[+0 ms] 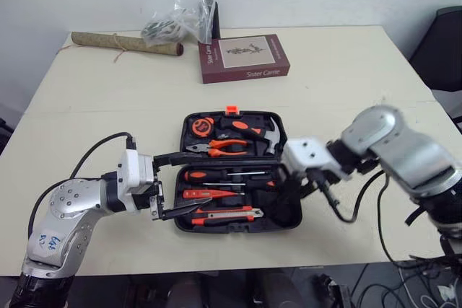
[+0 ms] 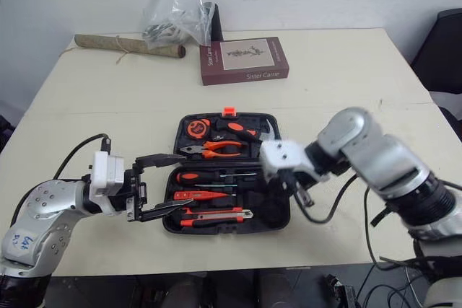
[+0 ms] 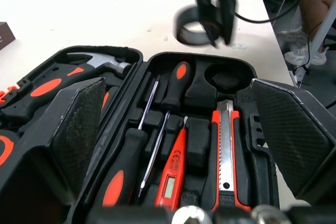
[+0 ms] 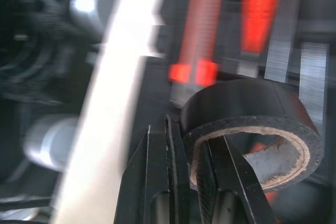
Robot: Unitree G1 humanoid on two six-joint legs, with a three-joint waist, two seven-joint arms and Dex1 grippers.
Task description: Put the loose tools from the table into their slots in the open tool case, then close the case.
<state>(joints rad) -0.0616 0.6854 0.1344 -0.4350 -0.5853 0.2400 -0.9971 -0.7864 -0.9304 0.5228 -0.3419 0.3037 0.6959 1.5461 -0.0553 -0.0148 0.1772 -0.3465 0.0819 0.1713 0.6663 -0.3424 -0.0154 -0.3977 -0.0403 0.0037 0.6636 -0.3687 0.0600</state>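
Observation:
The black tool case [image 1: 238, 228] lies open at the table's middle. It holds a hammer [image 1: 271, 135], pliers [image 1: 216, 149], screwdrivers [image 1: 216, 175], a red tester pen [image 1: 209, 193] and a utility knife [image 1: 224, 214]. My left gripper [image 1: 196, 180] is open at the case's left end, its fingers spread over the lower tray. My right gripper [image 4: 191, 177] is shut on the wall of a black tape roll [image 4: 252, 124], one finger inside the hole. The tape roll [image 3: 195, 27] hangs over the case's right end, near a round slot [image 3: 223, 77].
A dark red book [image 1: 244, 58] lies behind the case. Farther back are a rolled mat [image 1: 126, 43] and a plastic bag [image 1: 177, 19] by the wall. A dark chair [image 1: 444, 48] stands off the table's right side.

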